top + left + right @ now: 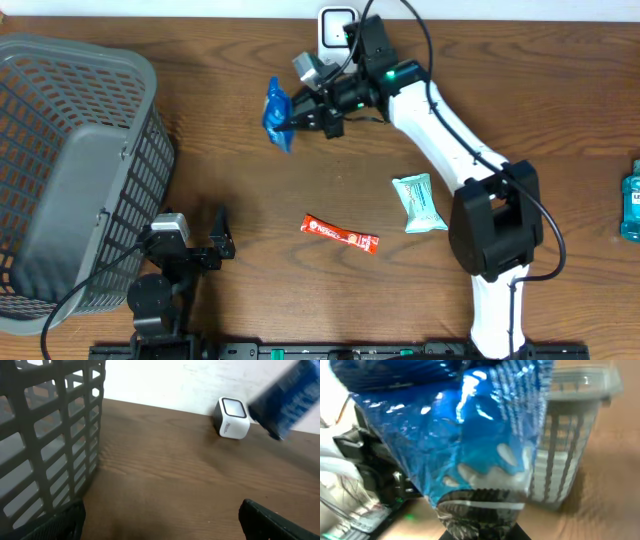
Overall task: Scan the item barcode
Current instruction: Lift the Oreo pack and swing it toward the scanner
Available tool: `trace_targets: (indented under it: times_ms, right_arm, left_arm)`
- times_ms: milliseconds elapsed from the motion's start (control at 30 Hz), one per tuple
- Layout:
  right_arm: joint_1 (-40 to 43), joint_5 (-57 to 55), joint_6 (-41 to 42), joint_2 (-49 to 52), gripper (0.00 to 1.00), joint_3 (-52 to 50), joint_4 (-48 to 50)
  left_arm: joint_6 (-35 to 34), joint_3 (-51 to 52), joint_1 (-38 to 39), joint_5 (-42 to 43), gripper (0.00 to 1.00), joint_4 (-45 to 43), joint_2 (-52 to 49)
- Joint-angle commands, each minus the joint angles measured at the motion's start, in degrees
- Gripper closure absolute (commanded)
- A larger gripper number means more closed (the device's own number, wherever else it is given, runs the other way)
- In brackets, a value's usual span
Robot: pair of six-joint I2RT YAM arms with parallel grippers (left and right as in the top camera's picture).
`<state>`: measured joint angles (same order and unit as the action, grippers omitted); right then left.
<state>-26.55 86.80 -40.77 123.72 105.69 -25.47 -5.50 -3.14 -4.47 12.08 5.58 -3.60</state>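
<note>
A shiny blue packet (pixel 275 115) hangs above the table at the back middle, pinched by my right gripper (pixel 296 119), which is shut on its edge. In the right wrist view the packet (pixel 455 425) fills most of the frame and hides the fingers. The white cube scanner (pixel 338 30) stands at the back edge, just right of the packet. The left wrist view shows the scanner (pixel 232 418) with the blurred blue packet (pixel 290 400) to its right. My left gripper (pixel 222 232) hovers at the front left, open and holding nothing, its fingertips (pixel 275 520) wide apart.
A grey mesh basket (pixel 80 170) fills the left side, close beside the left gripper. A red sachet (pixel 340 233) and a teal packet (pixel 420 202) lie mid-table. A blue bottle (pixel 631 200) lies at the right edge.
</note>
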Motion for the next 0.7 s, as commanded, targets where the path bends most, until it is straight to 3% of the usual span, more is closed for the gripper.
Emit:
trace_targets:
  times_ms: [0,167,300,433,667]
  right_arm:
    - [-2.5,1.9,4.8,0.3,0.99,0.4,7.5]
    - [-4.9,-3.3,5.4,0.3,0.99,0.4,12.0]
    - [-5.2,2.6,-5.7,0.4,0.99,0.4,13.6]
    - [-4.8,2.7,-5.6,0.4,0.99,0.4,18.1]
    - [-4.7,2.7,-5.9,0.4,0.99,0.4,17.5]
  left_arm:
    - [0.5,1.2,-0.3,0.3,0.02,1.2,0.0]
    - [0.5,1.2,-0.3,0.3,0.02,1.2,0.0]
    - [0.5,1.2,-0.3,0.3,0.02,1.2,0.0]
    - [0.5,1.2,-0.3,0.3,0.02,1.2,0.0]
    - [0.5,1.2,-0.3,0.3,0.02,1.2,0.0]
